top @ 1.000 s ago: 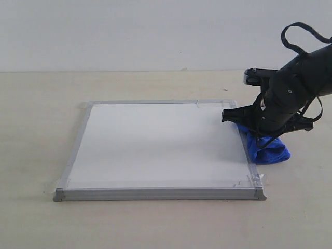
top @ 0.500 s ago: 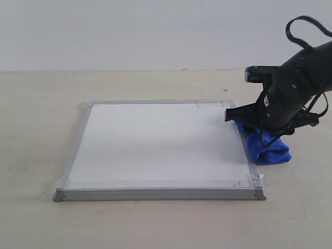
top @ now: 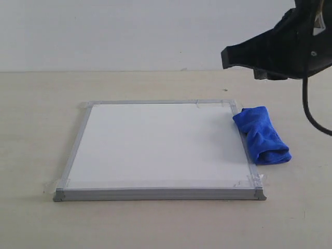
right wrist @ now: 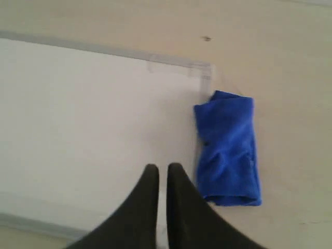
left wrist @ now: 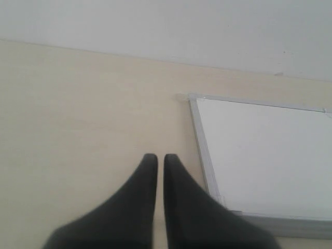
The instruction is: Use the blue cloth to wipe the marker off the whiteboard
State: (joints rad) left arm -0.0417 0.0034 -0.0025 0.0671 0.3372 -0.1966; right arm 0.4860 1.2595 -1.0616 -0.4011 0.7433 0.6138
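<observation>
Blue cloth (top: 261,136), bunched oblong bundle, touching grey frame of whiteboard (top: 155,145)

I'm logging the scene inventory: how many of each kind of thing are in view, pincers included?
Whiteboard: 1
Blue cloth: 1
Pincers: 2, the left pincer and the right pincer
Total: 4

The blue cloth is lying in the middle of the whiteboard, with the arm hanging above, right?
Not quite: the blue cloth lies on the table beside the whiteboard, against its right frame, not in the middle. The exterior view shows this. The arm does hang above.
</observation>
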